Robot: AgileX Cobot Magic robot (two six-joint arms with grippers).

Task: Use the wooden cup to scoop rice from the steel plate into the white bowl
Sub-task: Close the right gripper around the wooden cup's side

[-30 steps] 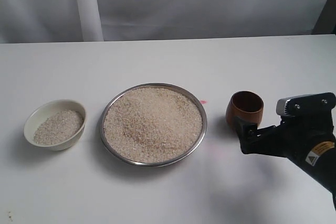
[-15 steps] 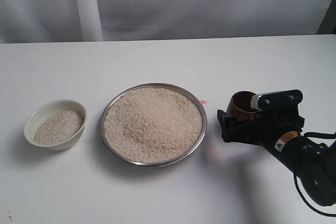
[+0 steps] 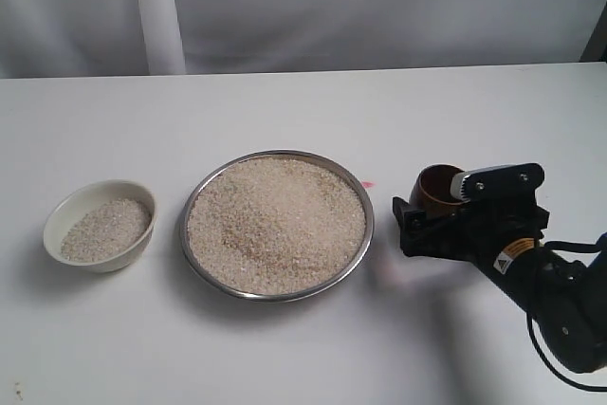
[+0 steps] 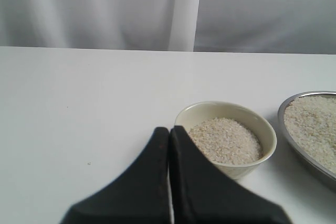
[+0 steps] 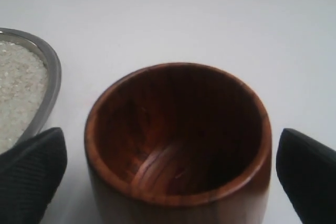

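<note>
The wooden cup (image 3: 439,186) stands upright and empty on the table, right of the steel plate (image 3: 369,225). Rice (image 3: 275,220) fills the plate in a low heap. My right gripper (image 3: 427,211) is open around the cup; in the right wrist view its black fingers (image 5: 32,174) flank the cup (image 5: 178,129) with a gap on each side. At the far left sits the white bowl (image 3: 80,202), partly filled with rice (image 3: 106,229). My left gripper (image 4: 169,130) is shut with nothing in it, just short of the bowl (image 4: 265,129); the exterior view does not show it.
The white table (image 3: 303,111) runs back to a pale curtain (image 3: 379,7). A small pink mark (image 3: 368,184) lies between plate and cup. The plate's rim (image 5: 52,77) sits close beside the cup in the right wrist view.
My right gripper has moved left and now stands around the wooden cup. It has barely shifted in the last half second. Plate, bowl and cup have stayed put.
</note>
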